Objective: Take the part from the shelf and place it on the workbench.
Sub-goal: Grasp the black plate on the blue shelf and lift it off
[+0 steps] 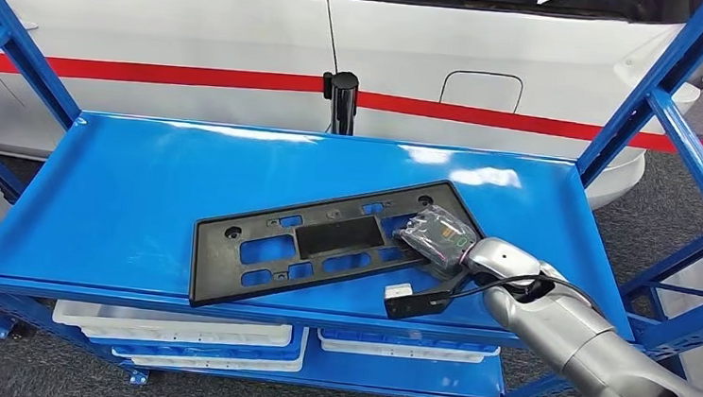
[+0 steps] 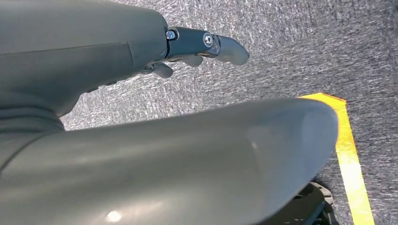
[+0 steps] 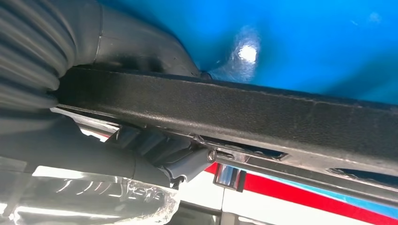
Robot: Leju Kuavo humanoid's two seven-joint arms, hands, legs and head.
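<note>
Right hand [image 1: 439,236] grips black part [image 1: 325,244] edge on blue shelf [image 1: 120,199] | left hand [image 2: 206,49] hangs, fingers apart

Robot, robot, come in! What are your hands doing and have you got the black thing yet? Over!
Right hand grips flat black plastic panel at its right end. Panel on blue metal shelf. Left hand hangs over grey carpet, holding nothing. Nothing in the way.

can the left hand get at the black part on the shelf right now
Probably not as it stands: the left hand hangs low over grey floor, away from the shelf. The right hand is already on the part.
</note>
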